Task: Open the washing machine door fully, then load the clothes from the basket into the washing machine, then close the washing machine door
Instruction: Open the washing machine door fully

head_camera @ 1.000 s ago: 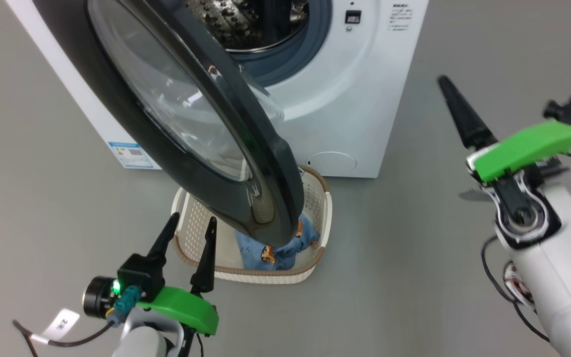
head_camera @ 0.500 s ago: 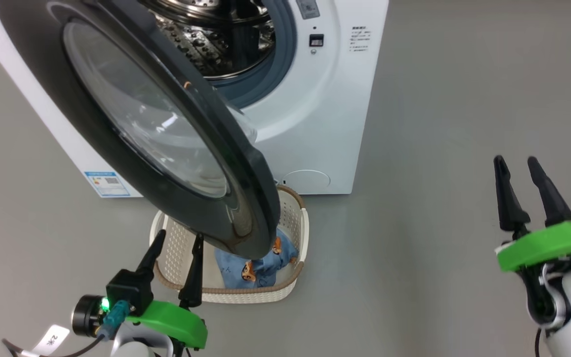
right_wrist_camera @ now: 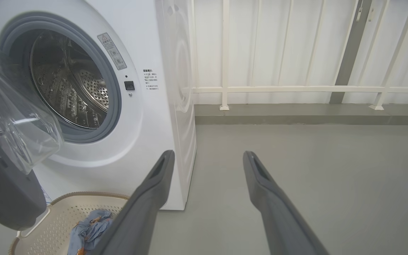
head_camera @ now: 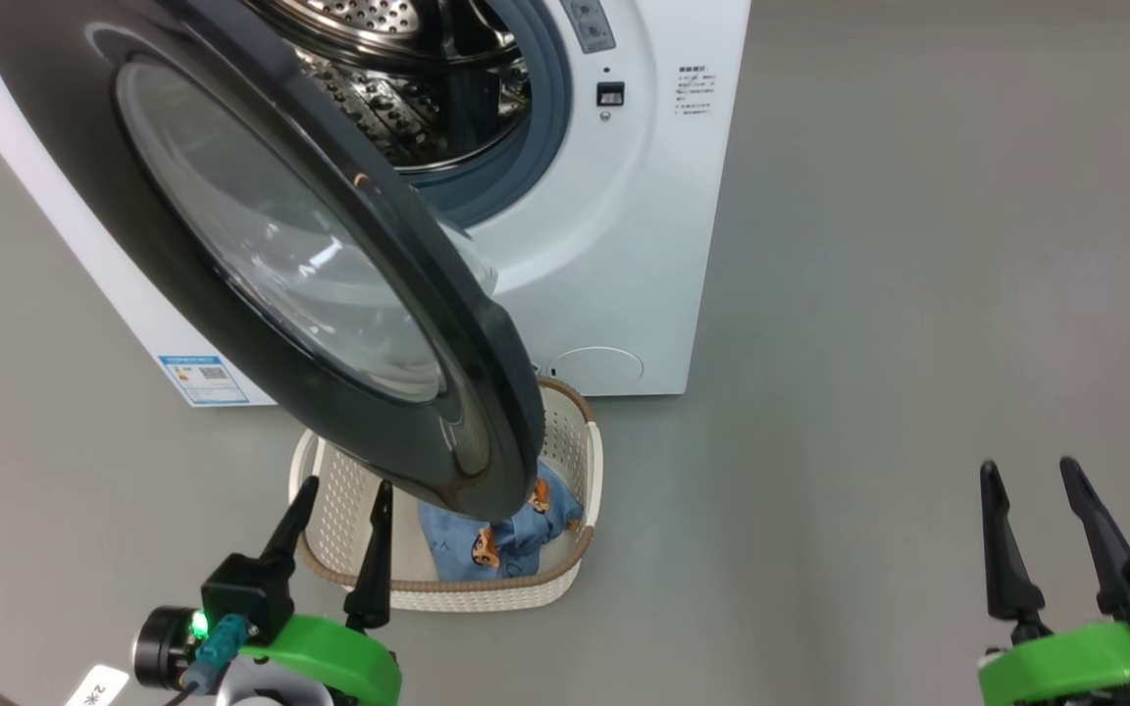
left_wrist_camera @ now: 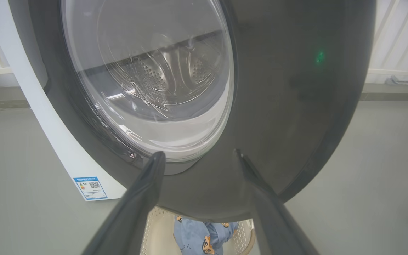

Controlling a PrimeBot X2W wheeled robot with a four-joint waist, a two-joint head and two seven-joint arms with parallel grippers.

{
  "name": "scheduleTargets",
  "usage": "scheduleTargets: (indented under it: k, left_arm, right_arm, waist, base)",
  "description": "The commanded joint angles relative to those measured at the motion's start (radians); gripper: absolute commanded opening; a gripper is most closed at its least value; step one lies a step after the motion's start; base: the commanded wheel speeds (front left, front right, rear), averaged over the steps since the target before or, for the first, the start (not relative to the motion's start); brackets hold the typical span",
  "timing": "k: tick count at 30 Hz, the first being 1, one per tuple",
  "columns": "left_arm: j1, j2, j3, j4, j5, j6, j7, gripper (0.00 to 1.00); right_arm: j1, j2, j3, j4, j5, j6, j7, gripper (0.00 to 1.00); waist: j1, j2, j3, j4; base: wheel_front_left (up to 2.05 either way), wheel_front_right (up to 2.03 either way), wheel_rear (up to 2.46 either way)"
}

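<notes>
In the head view, the large round washing machine door (head_camera: 271, 255), glossy black rim around clear glass, hangs open across the upper left. It overhangs the cream perforated plastic basket (head_camera: 487, 593) at bottom centre, where the light blue printed clothes (head_camera: 501, 534) lie. The left gripper (head_camera: 347, 482), lower left, and the right gripper (head_camera: 1029, 464), lower right, both stand spread and empty. The right wrist view adds the perforated steel drum (right_wrist_camera: 69, 95) inside the white boxy washing machine (right_wrist_camera: 143, 117), and a white railing (right_wrist_camera: 296, 88) behind.

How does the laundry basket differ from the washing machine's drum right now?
The basket is cream plastic with a brown rim; the drum is shiny steel. The basket sits on the floor, partly under the open washing machine door, and holds the blue clothes; the drum, as far as visible, holds none. Both have perforated walls.
</notes>
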Motion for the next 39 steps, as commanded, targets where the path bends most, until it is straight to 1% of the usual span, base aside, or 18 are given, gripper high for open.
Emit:
scheduleTargets:
  k: [1, 10, 20, 29, 30, 31, 32, 33, 34, 37, 38, 39]
  left_arm:
    - [-0.01, 0.016, 0.034, -0.029, 0.01, -0.002, -0.006, 1.0]
    - [-0.001, 0.015, 0.048, -0.032, 0.008, -0.003, -0.006, 1.0]
    - [-0.005, 0.014, 0.047, -0.037, 0.007, -0.004, -0.006, 1.0]
    - [-0.017, 0.014, 0.048, -0.054, 0.002, 0.005, -0.006, 1.0]
    - [-0.019, 0.014, 0.049, -0.058, 0.0, 0.007, -0.006, 0.88]
    - [-0.022, 0.014, 0.051, -0.063, -0.004, 0.01, -0.006, 0.47]
    - [-0.026, 0.014, 0.053, -0.072, -0.007, 0.013, -0.006, 0.31]
    - [-0.03, 0.014, 0.055, -0.08, -0.009, 0.015, -0.006, 0.08]
    - [-0.035, 0.014, 0.057, -0.089, -0.012, 0.018, -0.006, 0.0]
    - [-0.056, 0.014, 0.057, -0.147, -0.023, 0.038, -0.006, 0.0]
    - [-0.075, 0.013, 0.05, -0.214, -0.021, 0.055, -0.006, 0.0]
    - [-0.084, 0.013, 0.045, -0.251, -0.022, 0.064, -0.006, 0.0]
  right_arm:
    - [-0.001, -0.006, 0.014, -0.036, -0.013, 0.007, 0.001, 1.0]
    - [0.07, 0.021, -0.02, -0.103, -0.052, 0.007, 0.046, 1.0]
    - [0.077, 0.031, -0.024, -0.117, -0.031, 0.007, 0.066, 1.0]
    - [0.077, 0.033, -0.029, -0.123, -0.052, 0.007, 0.071, 1.0]
    - [0.077, 0.033, -0.029, -0.123, -0.05, 0.007, 0.071, 1.0]
    - [0.077, 0.033, -0.03, -0.123, -0.051, 0.007, 0.072, 1.0]
    - [0.078, 0.033, -0.03, -0.122, -0.052, 0.007, 0.073, 1.0]
    - [0.078, 0.033, -0.031, -0.122, -0.052, 0.007, 0.073, 1.0]
    - [0.079, 0.033, -0.031, -0.122, -0.055, 0.007, 0.074, 1.0]
    - [0.08, 0.034, -0.033, -0.124, -0.061, 0.007, 0.076, 1.0]
    - [0.082, 0.034, -0.037, -0.124, -0.064, 0.007, 0.078, 1.0]
    - [0.082, 0.034, -0.039, -0.124, -0.067, 0.007, 0.08, 1.0]
  waist:
    - [0.0, 0.0, 0.0, 0.002]
    - [0.0, 0.0, -0.006, 0.01]
    - [0.0, 0.0, -0.003, 0.016]
    - [0.0, 0.0, 0.003, 0.018]
    - [0.0, 0.0, 0.003, 0.018]
    - [0.0, 0.0, 0.003, 0.019]
    - [0.0, 0.0, 0.003, 0.019]
    - [0.0, 0.0, 0.003, 0.02]
    - [0.0, 0.0, 0.004, 0.021]
    - [0.0, 0.0, 0.003, 0.024]
    - [0.0, 0.0, 0.005, 0.026]
    - [0.0, 0.0, 0.005, 0.027]
  base:
    - [0.0, 0.0, 0.0]
    - [0.0, 0.0, 0.0]
    - [0.0, 0.0, 0.0]
    - [0.0, 0.0, 0.0]
    - [0.0, 0.0, 0.0]
    - [0.0, 0.0, 0.0]
    - [0.0, 0.0, 0.0]
    - [0.0, 0.0, 0.0]
    - [0.0, 0.0, 0.0]
    - [0.0, 0.0, 0.0]
    - [0.0, 0.0, 0.0]
    - [0.0, 0.0, 0.0]
